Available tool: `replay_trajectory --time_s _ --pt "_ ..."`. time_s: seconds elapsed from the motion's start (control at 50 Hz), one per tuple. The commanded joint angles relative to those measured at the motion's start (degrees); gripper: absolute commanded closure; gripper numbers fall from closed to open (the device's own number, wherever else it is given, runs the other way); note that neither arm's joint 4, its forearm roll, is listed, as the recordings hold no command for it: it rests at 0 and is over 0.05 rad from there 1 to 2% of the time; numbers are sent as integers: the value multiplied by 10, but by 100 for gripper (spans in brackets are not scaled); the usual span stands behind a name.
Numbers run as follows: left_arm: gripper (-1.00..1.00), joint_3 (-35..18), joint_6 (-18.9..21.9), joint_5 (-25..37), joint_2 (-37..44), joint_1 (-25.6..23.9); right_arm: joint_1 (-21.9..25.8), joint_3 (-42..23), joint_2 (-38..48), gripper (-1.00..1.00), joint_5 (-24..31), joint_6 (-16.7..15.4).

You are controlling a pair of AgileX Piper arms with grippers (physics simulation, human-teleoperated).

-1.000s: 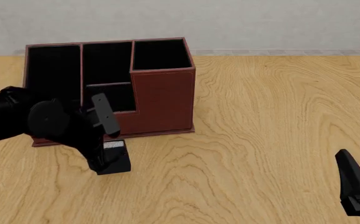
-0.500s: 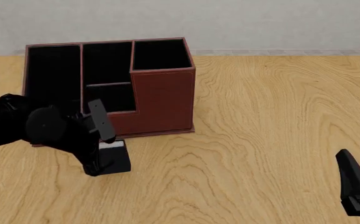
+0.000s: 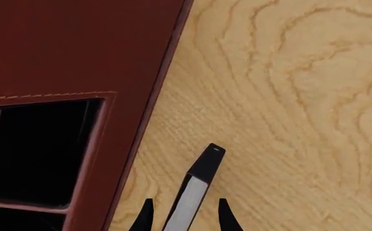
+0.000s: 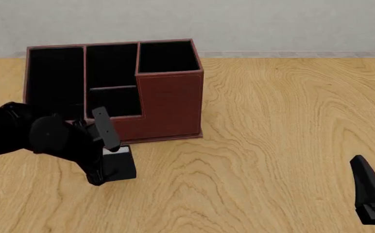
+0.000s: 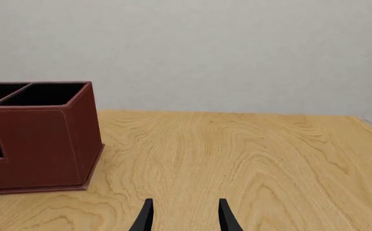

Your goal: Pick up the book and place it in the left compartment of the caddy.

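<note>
The small black book point(image 4: 121, 166) with its white page edge stands on the table just in front of the caddy point(image 4: 168, 104). The caddy is a reddish-brown box with black interiors, and its long left compartment point(image 4: 55, 80) is at the far left. My left gripper point(image 4: 106, 169) is down at the book. In the left wrist view the book point(image 3: 202, 168) stands between the two fingertips point(image 3: 146, 216) with small gaps on both sides, so the left gripper point(image 3: 184, 219) is open. My right gripper point(image 4: 371, 189) is open and empty at the front right point(image 5: 183, 219).
The caddy wall point(image 3: 76, 48) is close beside the book in the left wrist view. The right wrist view shows the caddy's tall end point(image 5: 45, 139) far off, with bare wooden table point(image 4: 284, 121) in between. A grey wall runs along the back.
My left arm has sunk a little lower over the book and shifted slightly left. The book and the right arm have not moved.
</note>
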Motion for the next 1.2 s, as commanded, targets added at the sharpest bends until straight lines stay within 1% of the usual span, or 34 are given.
replay_trajectory --time_s 0.02,0.12,0.18,0.2,0.22,0.24,0.26,0.28,0.3,0.32,0.34,0.4,0.44,0.46,0.5,0.58,0.6,0.62,0.66,0.72,0.8,0.82,0.86,0.88,0.9,0.92,0.96,0.98,1.0,1.04,1.08,1.1,1.12,1.2 --pt "-100 7 2 -10 5 1 -1 0 0 -100 0 1" --pt "-100 9 3 -11 6 3 -1 0 0 -100 0 1" --pt "-100 4 -14 -3 -12 -13 -1 1 0 -100 -1 1" --pt "100 3 -3 -10 -20 -2 -1 1 0 -100 -1 1" --pt "100 -1 -20 1 -28 -19 -1 0 0 -100 -1 0" --pt "100 2 -26 8 -52 -42 -1 1 0 -100 -1 0" --pt "100 0 -28 9 -67 -51 0 1 1 -100 0 0" --pt "100 -17 -56 27 -69 -63 0 1 1 -100 -1 0" --pt "100 -17 -56 28 -69 -63 0 1 1 -100 -1 0" --pt "100 -25 -68 53 -96 -88 2 1 2 -100 -1 -2" --pt "100 -25 -68 53 -96 -88 2 1 2 -100 -1 -2" --pt "100 -36 -113 90 -132 -144 2 1 2 -100 -1 -3" --pt "100 -47 -130 108 -157 -176 1 1 2 -100 -1 -3" --pt "100 -51 -129 113 -165 -182 2 1 3 -100 -1 -4" --pt "100 -63 -147 124 -173 -198 3 1 4 -100 -2 -6" --pt "100 -69 -163 140 -192 -228 2 0 2 -100 0 -8" --pt "100 -74 -176 146 -198 -242 2 0 2 -100 1 -8" --pt "100 -75 -176 147 -198 -242 2 0 2 -100 1 -8" --pt "100 -91 -204 161 -210 -267 2 0 2 -100 1 -9" --pt "100 -103 -216 173 -223 -287 2 1 3 -100 1 -10" --pt "100 -121 -217 175 -247 -304 3 1 3 -100 1 -12" --pt "100 -132 -237 177 -247 -308 3 1 3 -100 2 -12" --pt "100 -145 -238 174 -258 -312 3 0 2 -100 3 -12" --pt "100 -153 -252 176 -262 -320 3 0 2 -100 3 -12" --pt "100 -153 -252 176 -262 -320 3 0 2 -100 3 -12" --pt "100 -168 -266 173 -276 -336 2 0 1 -100 4 -13" --pt "100 -171 -264 171 -282 -337 2 0 1 -100 4 -13" --pt "100 -175 -265 170 -292 -351 2 1 1 -100 3 -13" --pt "100 -174 -252 165 -296 -344 2 1 1 -100 3 -13" --pt "100 -183 -257 160 -303 -345 2 0 1 -100 4 -12" --pt "100 -178 -232 153 -311 -348 2 0 1 -100 4 -13" --pt "100 -180 -244 154 -310 -350 3 0 1 -100 3 -13" --pt "100 -172 -222 138 -322 -343 3 1 1 -100 3 -13" --pt "100 -189 -234 129 -338 -347 1 0 1 -100 4 -9"
